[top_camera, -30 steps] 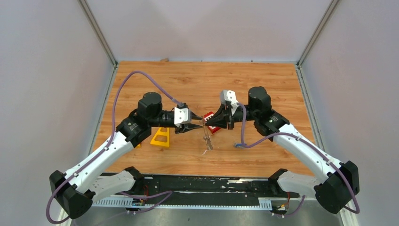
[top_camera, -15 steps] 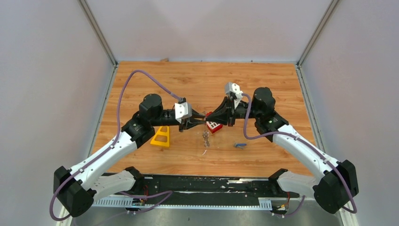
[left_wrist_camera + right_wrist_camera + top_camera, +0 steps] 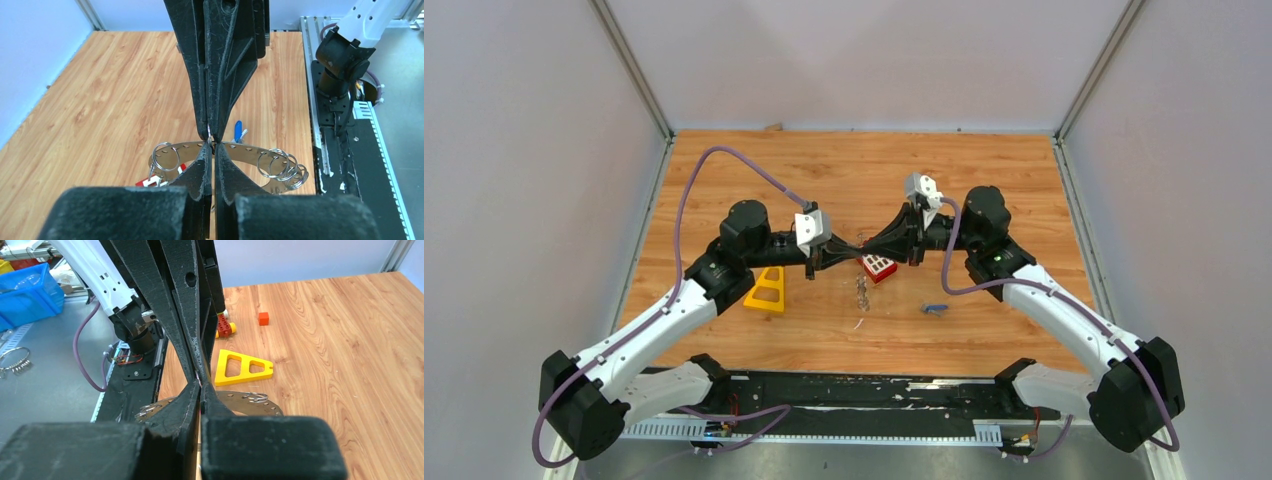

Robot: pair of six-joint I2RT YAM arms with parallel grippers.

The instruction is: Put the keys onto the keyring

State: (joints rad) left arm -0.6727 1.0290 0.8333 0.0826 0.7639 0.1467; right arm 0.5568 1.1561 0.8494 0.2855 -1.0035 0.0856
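Observation:
My left gripper (image 3: 852, 246) and right gripper (image 3: 867, 244) meet tip to tip above the table's middle, both shut. The keyring (image 3: 250, 151), a flat grey metal band with holes and small split rings, hangs tilted under them. Its rim runs right through the meeting point in the left wrist view, where my left gripper (image 3: 212, 146) faces the right gripper (image 3: 209, 131), which has a thin silvery bit between its tips. From above, the keyring (image 3: 861, 290) looks nearly edge-on. A blue-headed key (image 3: 935, 309) lies loose on the wood to the right.
A red block with white squares (image 3: 879, 268) sits just under the right gripper. A yellow triangular frame (image 3: 766, 290) lies by the left arm. Small red, orange and yellow toy bits (image 3: 225, 329) and an orange cube (image 3: 263, 318) lie further left. Walls enclose three sides.
My left gripper has slid right up to the right gripper's tips and closed from open. The right gripper, shut throughout, has moved slightly back and up with the keyring.

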